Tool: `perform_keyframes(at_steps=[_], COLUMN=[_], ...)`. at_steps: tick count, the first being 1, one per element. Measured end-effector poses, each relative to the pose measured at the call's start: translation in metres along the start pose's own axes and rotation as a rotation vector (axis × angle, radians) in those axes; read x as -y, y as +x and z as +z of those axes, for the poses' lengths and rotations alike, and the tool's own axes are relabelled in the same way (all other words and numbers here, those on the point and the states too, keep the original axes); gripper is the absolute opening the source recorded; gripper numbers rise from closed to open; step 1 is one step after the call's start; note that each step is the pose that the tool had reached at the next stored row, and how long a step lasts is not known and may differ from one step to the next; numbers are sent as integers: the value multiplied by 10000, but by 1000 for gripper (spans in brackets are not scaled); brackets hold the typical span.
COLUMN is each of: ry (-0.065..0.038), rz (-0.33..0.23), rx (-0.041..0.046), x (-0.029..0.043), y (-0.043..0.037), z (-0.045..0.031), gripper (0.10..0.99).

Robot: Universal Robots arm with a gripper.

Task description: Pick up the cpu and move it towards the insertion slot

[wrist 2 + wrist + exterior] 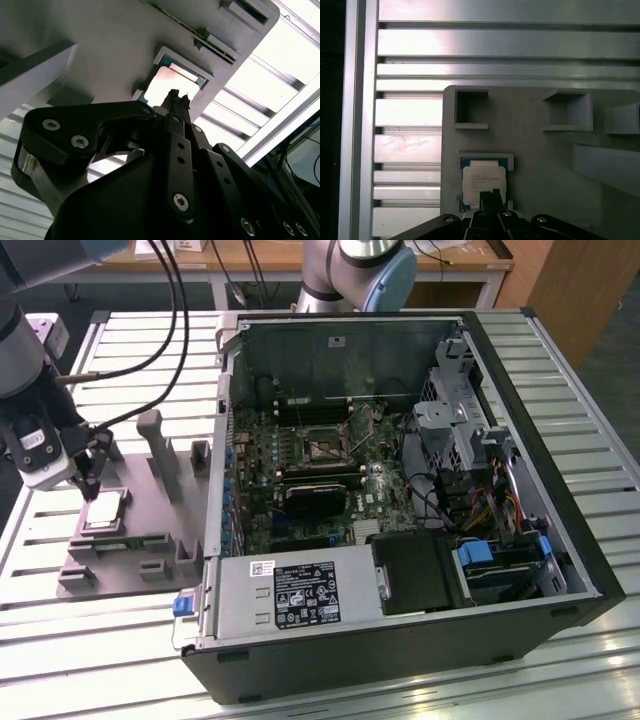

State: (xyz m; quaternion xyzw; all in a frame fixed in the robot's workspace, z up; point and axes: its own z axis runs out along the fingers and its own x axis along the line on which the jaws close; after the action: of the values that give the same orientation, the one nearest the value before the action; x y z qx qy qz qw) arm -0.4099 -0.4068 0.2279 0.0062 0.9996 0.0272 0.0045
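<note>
The cpu [105, 510] lies flat in a square recess of a grey fixture plate [150, 475] at the exterior view's left. Its silvery top also appears in both wrist views [167, 85] [484, 181]. My gripper [92, 483] hangs just above the chip's edge, its thin black fingers drawn together [173, 95] [490, 196] with nothing between them. The insertion slot [325, 447], a shiny metal frame with a dark centre, sits on the motherboard inside the open computer case, well to the exterior view's right of the gripper.
The open black computer case [520, 570] lies on a slatted aluminium table [60, 640]. Grey upright blocks [160, 450] rise from the fixture plate between the cpu and the case wall. A black finned module [315, 498] and cables crowd the motherboard.
</note>
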Motion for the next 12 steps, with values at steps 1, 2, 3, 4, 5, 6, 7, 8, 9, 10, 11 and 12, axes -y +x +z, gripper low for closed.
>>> perform_keyframes(at_steps=[1,2,3,4,5,6,7,8,9,10,11,12], ry=[-3,-6,-10,-16,-24,-30,-36,-39,-42,-43,-42,-42], rz=[2,4,4,4,5,5,5,5,4,4,4,5], rx=[0,2,1,0,1,1,1,1,1,1,1,0], x=[1,2,3,4,5,6,7,8,9,11,12,12], y=[0,1,1,2,2,3,3,4,6,9,12,17], z=[18,37,55,72,90,107,124,141,159,177,194,213], gripper=[102,102,102,102,102,102,102,102,102,102,102,102])
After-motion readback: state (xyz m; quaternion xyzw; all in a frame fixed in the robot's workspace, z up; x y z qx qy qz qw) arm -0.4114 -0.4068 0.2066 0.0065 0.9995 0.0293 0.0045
